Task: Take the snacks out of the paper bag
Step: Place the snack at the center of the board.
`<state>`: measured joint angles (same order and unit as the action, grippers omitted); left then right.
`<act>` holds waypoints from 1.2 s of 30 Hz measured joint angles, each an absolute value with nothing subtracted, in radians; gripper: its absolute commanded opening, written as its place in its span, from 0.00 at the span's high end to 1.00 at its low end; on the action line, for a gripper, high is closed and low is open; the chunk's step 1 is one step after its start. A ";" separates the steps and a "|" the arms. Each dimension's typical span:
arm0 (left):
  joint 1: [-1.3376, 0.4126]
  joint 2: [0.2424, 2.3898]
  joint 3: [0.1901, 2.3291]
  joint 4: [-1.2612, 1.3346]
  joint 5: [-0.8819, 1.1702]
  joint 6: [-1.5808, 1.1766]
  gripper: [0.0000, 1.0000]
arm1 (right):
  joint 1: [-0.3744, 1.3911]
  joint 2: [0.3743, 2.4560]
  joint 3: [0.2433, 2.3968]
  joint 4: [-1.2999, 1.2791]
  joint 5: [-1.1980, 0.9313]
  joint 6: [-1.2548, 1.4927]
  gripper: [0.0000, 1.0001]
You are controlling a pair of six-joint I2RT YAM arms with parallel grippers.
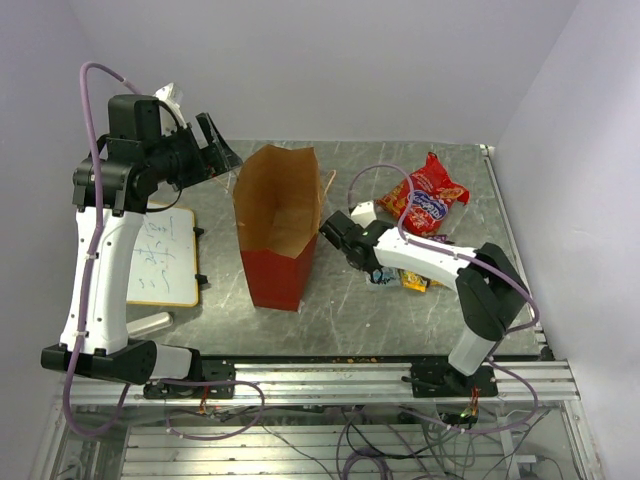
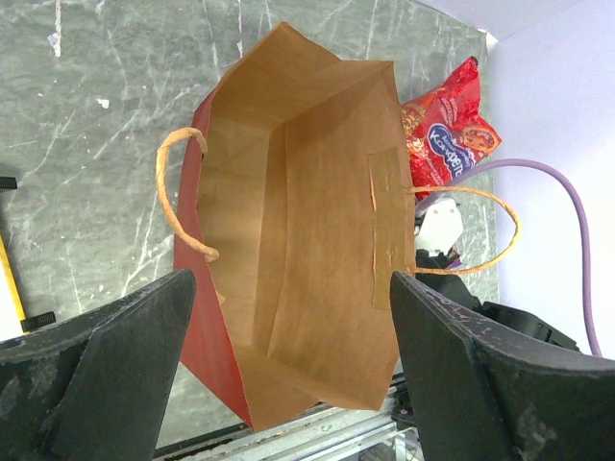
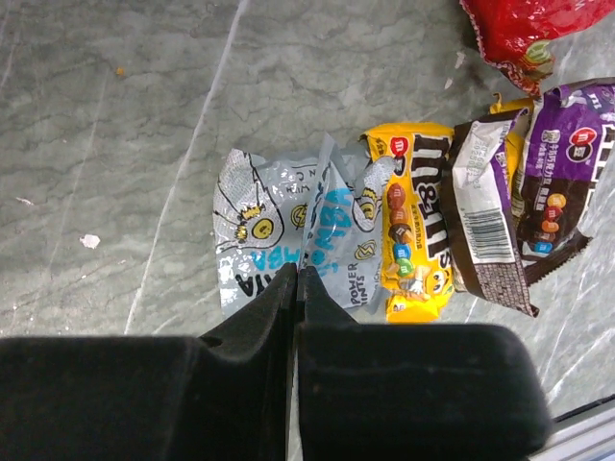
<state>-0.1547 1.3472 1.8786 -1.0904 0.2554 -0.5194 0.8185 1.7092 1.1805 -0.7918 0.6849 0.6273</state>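
The paper bag [image 1: 275,215] stands upright mid-table, red outside and brown inside, mouth open. In the left wrist view the paper bag [image 2: 288,192] shows only bare brown walls and floor. My left gripper [image 1: 215,150] hangs open above and left of its mouth, wide fingers [image 2: 115,365] framing it, left gripper [image 2: 291,288] empty. My right gripper [image 1: 328,228] is shut beside the bag's right wall. Under the right gripper [image 3: 298,274] lie a light-blue packet [image 3: 279,230], a yellow packet [image 3: 413,221], a dark one [image 3: 490,221] and a purple one [image 3: 572,163]. The red chip bag [image 1: 428,195] lies at the back right.
A yellow-framed whiteboard [image 1: 165,255] lies at the left with a white eraser [image 1: 150,322] at its near end. The small white piece between the bag and the chip bag is part of my right gripper. An aluminium rail [image 1: 350,380] runs along the near edge.
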 measured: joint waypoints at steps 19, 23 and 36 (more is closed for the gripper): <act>-0.155 1.347 1.878 -1.090 0.265 -0.511 0.07 | 0.838 1.696 1.143 -0.744 0.654 0.581 0.13; -0.155 1.347 1.878 -1.091 0.265 -0.503 0.07 | 0.838 1.543 1.148 -0.762 0.632 0.559 0.00; -0.179 1.341 1.952 -1.106 0.224 -0.458 0.06 | 0.838 1.225 1.554 -0.905 0.656 0.520 0.00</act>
